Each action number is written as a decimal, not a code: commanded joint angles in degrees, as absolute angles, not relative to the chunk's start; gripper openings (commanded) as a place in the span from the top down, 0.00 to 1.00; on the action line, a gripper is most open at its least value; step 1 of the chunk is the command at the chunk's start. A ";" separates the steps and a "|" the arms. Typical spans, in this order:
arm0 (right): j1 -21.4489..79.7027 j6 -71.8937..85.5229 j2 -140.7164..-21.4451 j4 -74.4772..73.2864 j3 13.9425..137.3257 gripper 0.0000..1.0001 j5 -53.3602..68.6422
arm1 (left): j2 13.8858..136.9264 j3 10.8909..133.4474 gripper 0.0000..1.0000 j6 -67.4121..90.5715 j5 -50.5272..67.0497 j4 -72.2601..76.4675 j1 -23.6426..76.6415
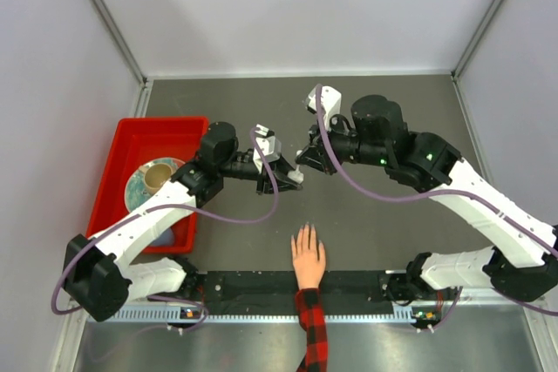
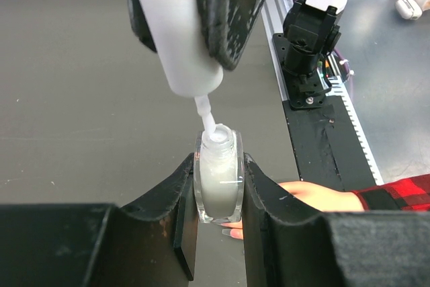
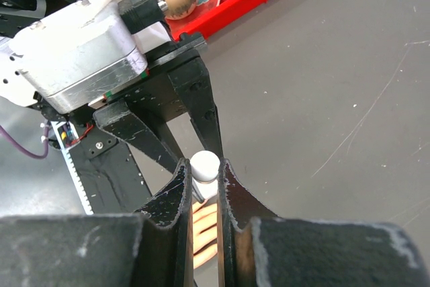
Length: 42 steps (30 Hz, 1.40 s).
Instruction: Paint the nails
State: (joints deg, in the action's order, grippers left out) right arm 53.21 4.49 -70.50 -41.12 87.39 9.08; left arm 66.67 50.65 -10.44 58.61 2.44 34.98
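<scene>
- Pale grey walls (image 1: 288, 6) are enclosing a dark grey bench (image 1: 392, 111); a red tray (image 1: 187, 132) is sitting at its left edge, carrying a tan bowl (image 1: 158, 178) on a teal plate (image 1: 139, 193).
- The left hand (image 1: 292, 176) is reaching toward the bench's centre, raised off the surface. Its fingers are clamping the flat sides of a small clear glass bottle (image 2: 218, 183) of milky white liquid, which is standing upright between them.
- The right hand (image 1: 305, 163) is meeting it from the opposite side. Its fingers are pressing together on a white cylindrical cap (image 2: 178, 31), holding it tilted above the bottle.
- The thin brush stem (image 2: 207, 115) under the cap is dipping into the bottle's open neck.
- A human hand (image 1: 308, 257) in a red-and-black plaid sleeve (image 1: 312, 328) is lying flat, palm down, at the near middle of the bench, between the two arm bases.
- The nails (image 1: 305, 231) are pointing toward the far side. In the top view they are lying just nearer the bases than both robot hands, down on the surface.
- The left wrist view is showing the fingertips (image 2: 234, 233) below and behind the held bottle, apart from it.
- The nails are too small for their colour or coating to be judged.
</scene>
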 commanded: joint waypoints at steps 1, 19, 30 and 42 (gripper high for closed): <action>53.88 4.04 -67.94 -38.58 87.28 1.00 8.70 | 66.01 53.00 1.00 -11.16 58.71 3.69 35.24; 53.88 4.39 -68.73 -37.44 85.87 1.00 9.67 | 65.39 52.91 1.00 -10.64 58.97 4.04 35.25; 53.88 4.48 -69.00 -37.62 84.99 1.00 10.02 | 65.04 52.74 1.00 -10.64 58.18 4.04 35.33; 54.23 4.75 -68.73 -36.65 83.32 1.00 10.11 | 64.60 52.56 1.00 -9.23 56.95 4.92 35.33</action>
